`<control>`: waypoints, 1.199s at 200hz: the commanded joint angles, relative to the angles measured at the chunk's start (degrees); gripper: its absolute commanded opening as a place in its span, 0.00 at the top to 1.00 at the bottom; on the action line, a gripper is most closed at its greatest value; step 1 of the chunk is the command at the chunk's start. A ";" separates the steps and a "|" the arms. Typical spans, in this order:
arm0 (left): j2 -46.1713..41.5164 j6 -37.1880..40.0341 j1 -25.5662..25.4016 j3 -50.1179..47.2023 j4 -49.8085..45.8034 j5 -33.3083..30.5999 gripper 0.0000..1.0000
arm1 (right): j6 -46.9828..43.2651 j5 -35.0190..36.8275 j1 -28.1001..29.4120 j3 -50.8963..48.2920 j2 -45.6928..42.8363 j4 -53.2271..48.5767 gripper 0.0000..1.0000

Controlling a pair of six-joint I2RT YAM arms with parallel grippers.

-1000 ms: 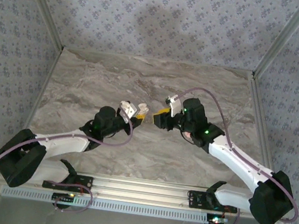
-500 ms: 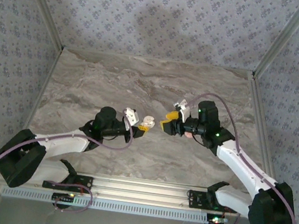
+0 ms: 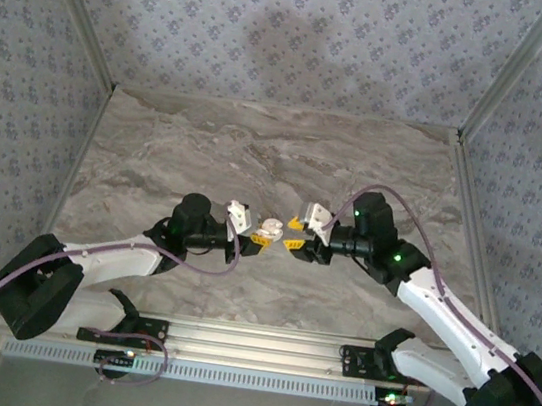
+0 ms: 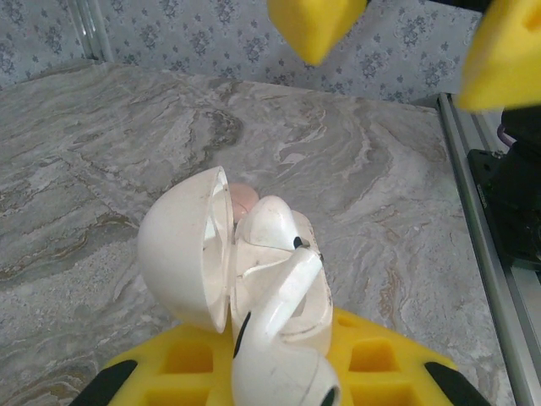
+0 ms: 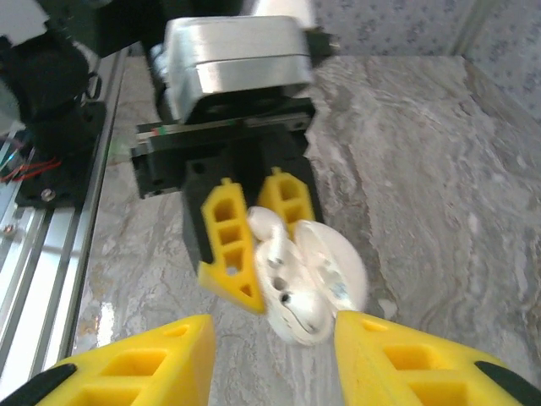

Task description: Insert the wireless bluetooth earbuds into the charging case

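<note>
Marbled grey bench [image 3: 258, 151], blue-flowered wallpaper [image 3: 295, 35] on three sides, aluminium rail [image 3: 261, 345] along the near edge. Both arms meet above mid-bench.

Left end effector [image 5: 258, 233]: clenched on the charging case [image 5: 319, 272], yellow fingers pinching its lower body from both sides. Case is carried off the bench, lid swung open to one side.

Right end effector [image 3: 296, 237]: jaws apart, nothing between them. Its yellow tips hang just beside the case, not touching it as far as the wrist views show.

Earbud [image 4: 279, 342]: one white earbud lies in the mouth of the case, head toward the left wrist camera, stem slanting up across the opening. Judged part-way in, not seated; it rides proud and crooked. A second rounded white form sits deeper beside it, possibly the other earbud already home, but this cannot be told for certain.

Progress, as a judgement: late stage. Left to do: press the skewed earbud down into its well and confirm the second one.

In the way: the open lid stands close alongside the wells. The left fingers crowd the case's base. Together they leave the right tips a narrow approach from above.
</note>
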 commanded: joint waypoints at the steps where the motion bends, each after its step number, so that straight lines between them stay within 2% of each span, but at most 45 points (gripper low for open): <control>1: -0.69 1.29 0.47 2.01 0.84 2.13 0.91 | -5.87 3.86 2.42 3.07 2.18 -0.92 0.58; 26: -0.87 1.41 0.42 2.10 0.66 2.44 0.91 | -6.07 4.71 2.57 4.63 5.47 -0.27 0.61; 97: -3.14 2.05 0.42 2.02 -0.66 2.14 0.91 | -3.73 0.48 2.52 8.13 11.50 0.70 0.71; 130: -3.95 2.31 0.47 1.84 -0.94 1.59 0.91 | -3.17 -2.07 2.62 8.75 12.57 0.48 0.72; 191: -3.77 2.66 0.40 1.84 -1.55 -0.68 0.91 | -2.78 1.36 1.73 7.40 7.41 -1.48 0.70; 240: -3.85 3.12 0.38 2.01 -2.61 -1.03 0.91 | -1.17 0.89 2.22 4.56 3.58 0.21 0.69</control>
